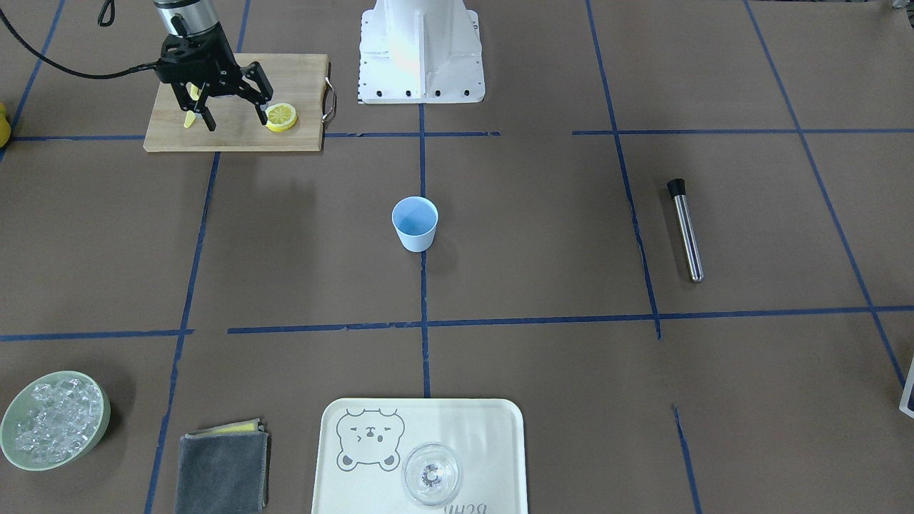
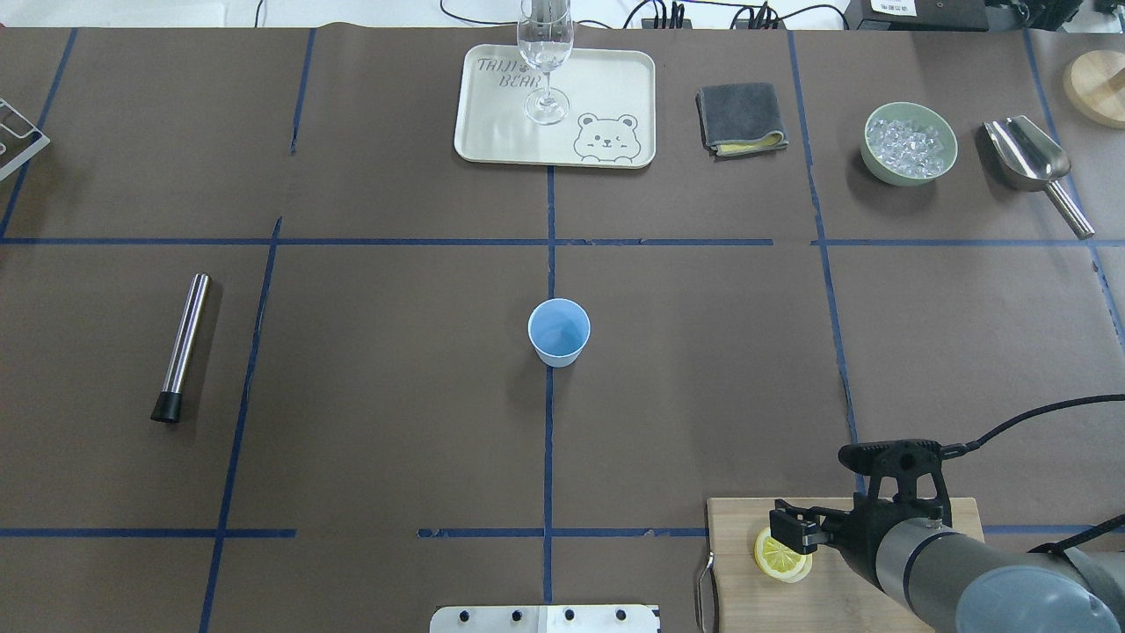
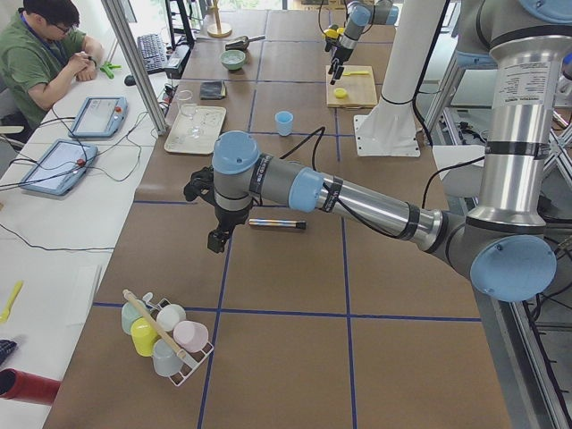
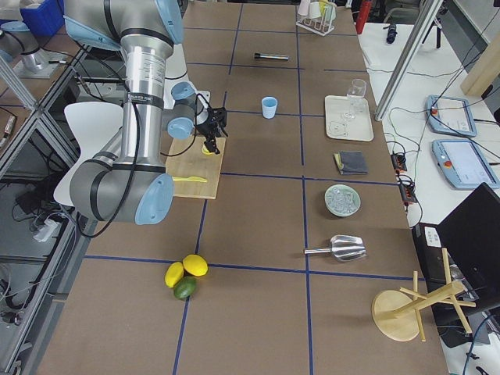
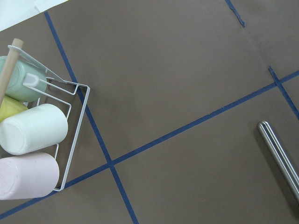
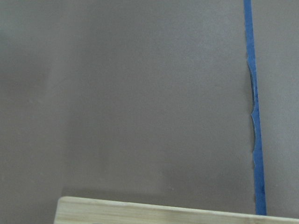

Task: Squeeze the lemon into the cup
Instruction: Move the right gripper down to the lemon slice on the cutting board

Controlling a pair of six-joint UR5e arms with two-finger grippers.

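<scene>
Two right fingers hang spread wide over the cutting board. The lemon half lies cut face up just outside one tip, touching or nearly so, not between them. Shifting sideways to straddle the rind before closing looks wise. Well apart, mid-counter, the cup stands upright. Farther off, the left fingers are spread wide.

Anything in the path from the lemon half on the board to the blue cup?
Nothing visible. The lemon half sits on the cutting board by the right gripper, jaws open; only bare table lies between it and the cup.
</scene>
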